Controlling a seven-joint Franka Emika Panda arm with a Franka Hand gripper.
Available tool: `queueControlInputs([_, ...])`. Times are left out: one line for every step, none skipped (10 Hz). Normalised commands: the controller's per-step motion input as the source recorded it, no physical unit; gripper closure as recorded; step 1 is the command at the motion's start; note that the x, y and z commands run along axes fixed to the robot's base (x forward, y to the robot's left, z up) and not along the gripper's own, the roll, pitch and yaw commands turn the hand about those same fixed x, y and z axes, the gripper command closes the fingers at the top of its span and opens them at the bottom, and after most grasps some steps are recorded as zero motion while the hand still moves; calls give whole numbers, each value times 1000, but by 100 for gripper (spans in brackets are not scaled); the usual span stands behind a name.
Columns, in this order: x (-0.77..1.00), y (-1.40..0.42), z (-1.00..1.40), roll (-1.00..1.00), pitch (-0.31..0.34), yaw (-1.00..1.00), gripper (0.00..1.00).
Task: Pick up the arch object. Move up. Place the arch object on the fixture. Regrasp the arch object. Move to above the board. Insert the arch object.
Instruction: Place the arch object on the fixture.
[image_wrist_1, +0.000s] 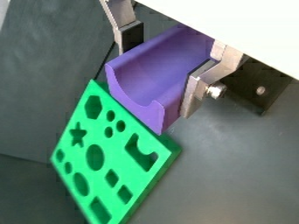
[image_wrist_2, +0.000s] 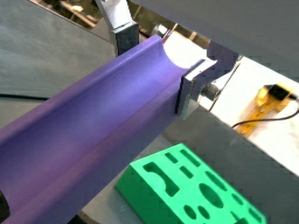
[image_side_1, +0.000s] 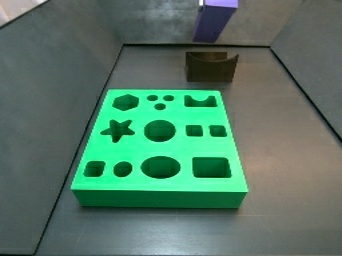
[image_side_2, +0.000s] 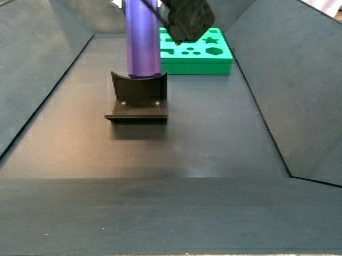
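Gripper (image_wrist_1: 163, 66) clamped on the arch (image_wrist_1: 152, 79), held slanted just above the fixture (image_side_2: 136, 97), placing step in hand; next lower it into the notch, board (image_side_1: 160, 147) well apart.

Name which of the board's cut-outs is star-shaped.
The star cut-out in the board, on one long edge, beside the big middle circle. The gripper holds the arch object elsewhere.

A dark grey matte floor (image_side_2: 160, 210) lies between sloping dark grey panel walls (image_side_1: 51, 100), with a flat grey back wall (image_side_1: 140, 20) in a side view. Soft, even light leaves a faint sheen on the floor.
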Motion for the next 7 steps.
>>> queueControlInputs([77, 34, -9, -289, -13, -148, 100])
queueControlInputs([90, 24, -1000, -167, -119, -152, 100])
queueControlInputs([88, 23, -1000, -146, -130, -130, 100])
queueControlInputs([103, 26, -1000, -114, -144, -74, 100])
queueControlInputs([106, 26, -1000, -96, -147, -48, 100])
queueControlInputs([111, 20, -1000, -74, -138, 6, 100])
queueControlInputs([103, 17, -885, -62, -129, 20, 100])
